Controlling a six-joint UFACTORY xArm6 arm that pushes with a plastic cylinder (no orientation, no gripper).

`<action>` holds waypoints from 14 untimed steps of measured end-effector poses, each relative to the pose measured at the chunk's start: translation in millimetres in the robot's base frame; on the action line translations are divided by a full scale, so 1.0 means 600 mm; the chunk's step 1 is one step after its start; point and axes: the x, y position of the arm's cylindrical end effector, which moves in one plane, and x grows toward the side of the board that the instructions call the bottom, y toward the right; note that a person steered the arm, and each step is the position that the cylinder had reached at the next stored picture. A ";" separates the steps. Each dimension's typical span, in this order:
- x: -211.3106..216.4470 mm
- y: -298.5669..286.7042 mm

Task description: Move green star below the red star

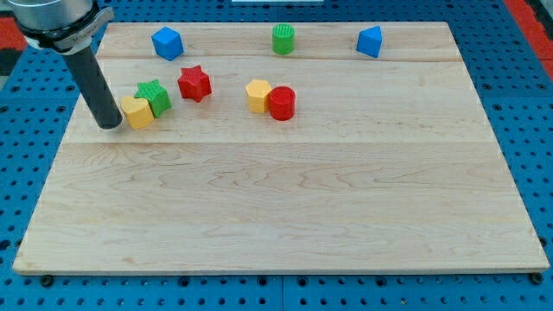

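eight blocks sit on the wooden surface [276, 199]. the tool is a straight dark rod with nothing to open or close; it grips nothing, and my tip [111, 126] rests on the surface at the view's left, the rod leaning up toward the view's top left into its grey mount.

touching my tip, on its right, is a yellow block [136, 112], its shape hard to make out. pressed against that block's far side, up and to the right of my tip, is the green star [154, 97]. the star looks squat with no clear long axis, and i cannot tell which way its points face.

farther right of my tip, just beside the green star but apart from it, lies the red star [194, 83]. well to the right, a yellow hexagonal block [257, 94] touches a red cylinder [282, 103].

along the view's top edge, a blue block [167, 42] sits up and right of my tip, then a green cylinder [283, 39], then another blue block [370, 41] farthest away.
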 end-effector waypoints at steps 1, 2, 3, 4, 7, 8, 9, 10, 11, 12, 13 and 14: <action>-0.008 -0.014; -0.019 -0.022; -0.027 -0.032; -0.034 -0.045; -0.040 -0.073; -0.060 -0.093; -0.086 -0.080; -0.086 -0.035; -0.086 -0.002; -0.086 0.041; -0.086 0.102; -0.086 0.157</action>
